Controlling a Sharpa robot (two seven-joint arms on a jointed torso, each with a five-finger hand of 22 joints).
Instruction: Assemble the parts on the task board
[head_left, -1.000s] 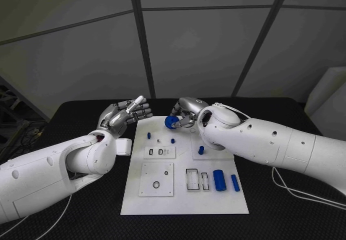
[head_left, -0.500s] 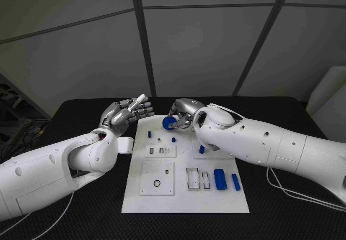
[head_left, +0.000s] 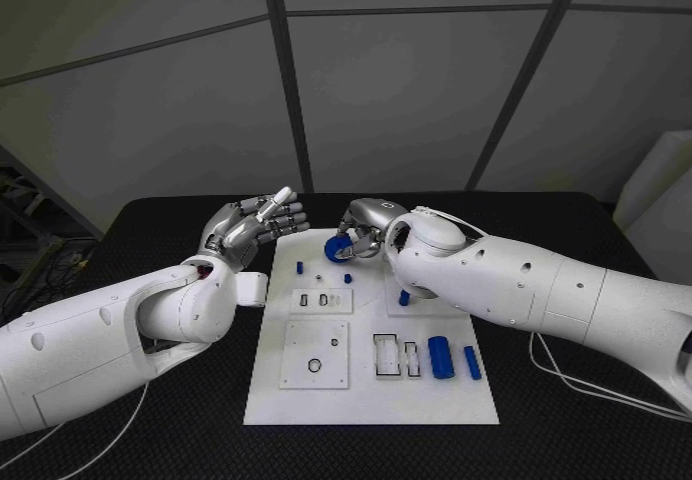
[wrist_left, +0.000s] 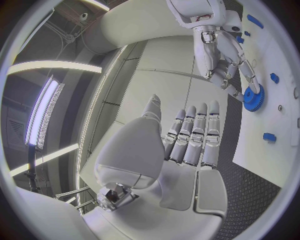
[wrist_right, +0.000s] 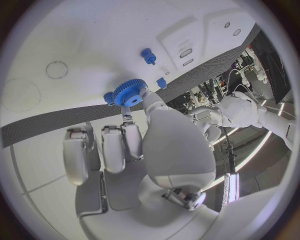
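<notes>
Black table (head_left: 173, 215), grey panel wall behind, white task board (head_left: 368, 400) in the middle. Left hand (head_left: 257, 226) is raised beside the board's far left corner, palm sideways, fingers straight and close together, holding nothing. Small blue pegs (head_left: 299, 268) stand on the board's far half; two blue cylinders (head_left: 438, 358) lie near its right edge. Right hand (head_left: 364, 232) hovers over the board's far edge, pinching a blue gear (head_left: 339, 248) by its rim with fingertips. Gear looks like light, stiff plastic; toothed rim gives decent grip, hub bore must stay clear for seating.
</notes>
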